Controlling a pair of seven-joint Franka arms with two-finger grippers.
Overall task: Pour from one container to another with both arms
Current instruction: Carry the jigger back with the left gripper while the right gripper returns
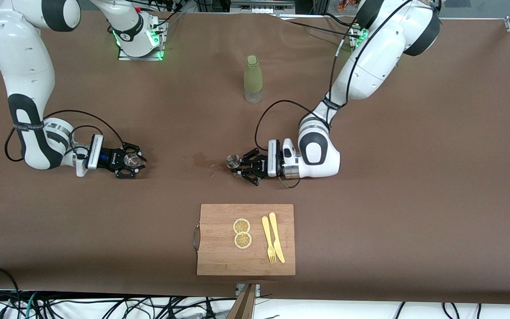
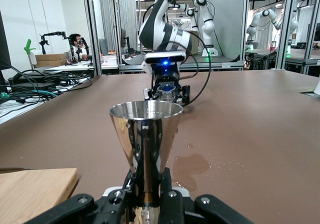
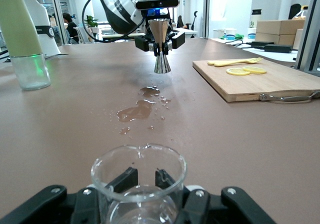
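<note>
Jaws: steel jigger [image 1: 233,161] being gripped by left gripper [image 1: 242,168]; glass cup [image 1: 130,159] by right gripper [image 1: 132,165].
Risk: more liquid being spilled onto desk [image 1: 414,199] beside puddle [image 1: 200,160] if tipped.

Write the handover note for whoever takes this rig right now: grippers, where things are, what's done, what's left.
Left gripper: shut on the steel jigger, held upright, low over the table.
Right gripper: shut on the glass cup, upright, toward the right arm's end of the table.
A wet spill lies on the table between the two grippers.
Green bottle stands farther from the front camera; cutting board with lemon slices, fork and knife lies nearer.
Done: both vessels gripped. I cannot tell whether any pour has happened.
Left: set the vessels down.
</note>
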